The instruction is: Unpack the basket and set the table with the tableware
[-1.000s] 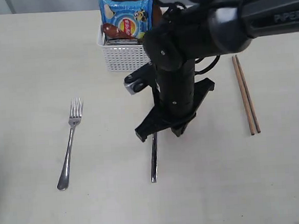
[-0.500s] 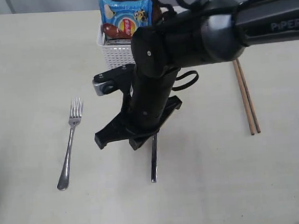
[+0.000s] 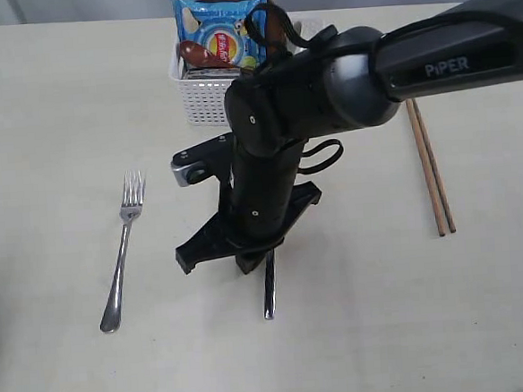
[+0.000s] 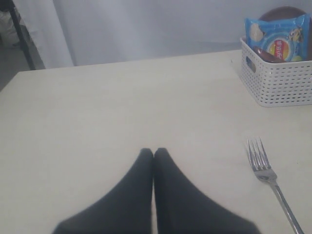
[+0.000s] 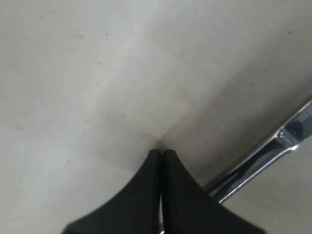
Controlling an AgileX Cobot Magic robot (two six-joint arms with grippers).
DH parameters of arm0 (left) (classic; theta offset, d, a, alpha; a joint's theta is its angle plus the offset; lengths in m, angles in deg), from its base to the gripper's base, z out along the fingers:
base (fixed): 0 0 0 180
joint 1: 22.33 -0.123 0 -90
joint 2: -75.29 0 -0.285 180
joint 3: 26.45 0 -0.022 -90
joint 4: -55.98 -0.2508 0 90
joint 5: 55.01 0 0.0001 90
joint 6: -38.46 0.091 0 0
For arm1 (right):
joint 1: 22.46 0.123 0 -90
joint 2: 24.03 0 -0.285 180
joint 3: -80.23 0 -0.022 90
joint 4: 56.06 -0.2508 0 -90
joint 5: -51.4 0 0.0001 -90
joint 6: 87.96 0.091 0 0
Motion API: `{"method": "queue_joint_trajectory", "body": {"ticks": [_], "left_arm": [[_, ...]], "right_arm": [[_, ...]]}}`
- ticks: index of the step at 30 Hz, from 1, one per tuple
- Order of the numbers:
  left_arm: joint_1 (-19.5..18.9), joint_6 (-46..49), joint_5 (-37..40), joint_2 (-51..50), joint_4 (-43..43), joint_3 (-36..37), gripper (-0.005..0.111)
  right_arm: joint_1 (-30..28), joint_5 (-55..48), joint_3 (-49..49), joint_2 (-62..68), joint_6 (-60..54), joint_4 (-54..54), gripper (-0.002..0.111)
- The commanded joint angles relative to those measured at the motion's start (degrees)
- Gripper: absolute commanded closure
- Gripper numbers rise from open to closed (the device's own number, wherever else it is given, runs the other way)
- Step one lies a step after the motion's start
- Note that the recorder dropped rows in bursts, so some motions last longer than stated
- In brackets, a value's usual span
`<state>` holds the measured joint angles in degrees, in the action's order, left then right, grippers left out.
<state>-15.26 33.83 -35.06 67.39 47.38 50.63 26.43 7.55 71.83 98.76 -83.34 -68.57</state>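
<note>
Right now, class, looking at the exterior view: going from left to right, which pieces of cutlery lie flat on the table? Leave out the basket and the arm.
fork → knife, partly hidden under the arm → chopsticks

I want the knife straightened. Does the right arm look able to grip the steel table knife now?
Probably not yet: the right gripper has its jaws shut beside the steel table knife, not around it. Nothing lies between them, so opening and sidestepping should do.

Pale grey curtain (image 4: 146, 29) in bg, dark post (image 4: 22, 36) nr edge, soft light
</note>
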Motion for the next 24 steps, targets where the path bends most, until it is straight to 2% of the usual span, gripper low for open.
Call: {"method": "queue_joint_trajectory", "body": {"ticks": [1, 24], "left_arm": [[0.3, -0.1, 0.0, 0.1, 0.1, 0.1, 0.107], [0.3, -0.1, 0.0, 0.1, 0.1, 0.1, 0.107]], "right_arm": [[-0.1, 0.1, -0.2, 0.1, 0.7, 1.0, 0.109], [-0.1, -0.1, -3.6, 0.1, 5.2, 5.9, 0.109]]}}
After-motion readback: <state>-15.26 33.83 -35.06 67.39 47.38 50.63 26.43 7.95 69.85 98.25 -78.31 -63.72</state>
